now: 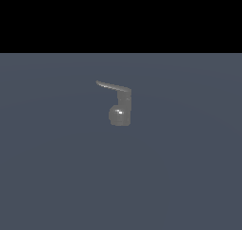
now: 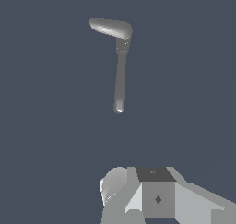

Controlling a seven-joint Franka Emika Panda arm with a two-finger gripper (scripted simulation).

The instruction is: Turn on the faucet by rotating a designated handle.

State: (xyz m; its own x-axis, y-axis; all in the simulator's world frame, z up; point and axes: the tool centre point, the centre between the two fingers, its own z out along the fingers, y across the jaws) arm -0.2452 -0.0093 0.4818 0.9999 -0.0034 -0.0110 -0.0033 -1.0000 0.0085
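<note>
**A:** Approach step, imo. Faucet (image 1: 120, 111) just above center of the exterior view, alone on the floor (image 1: 56, 177); handle (image 1: 112, 86) poking toward upper left from the column top. No arm in that view.

**B:** Yep, not touching anything yet. Gripper (image 2: 154, 197) at bottom of wrist view, well apart from handle (image 2: 110, 28). Released or clenched? Can't tell, fingertips out of frame. Next: close in beside the lever tip, then push sideways. No containers anywhere.
</note>
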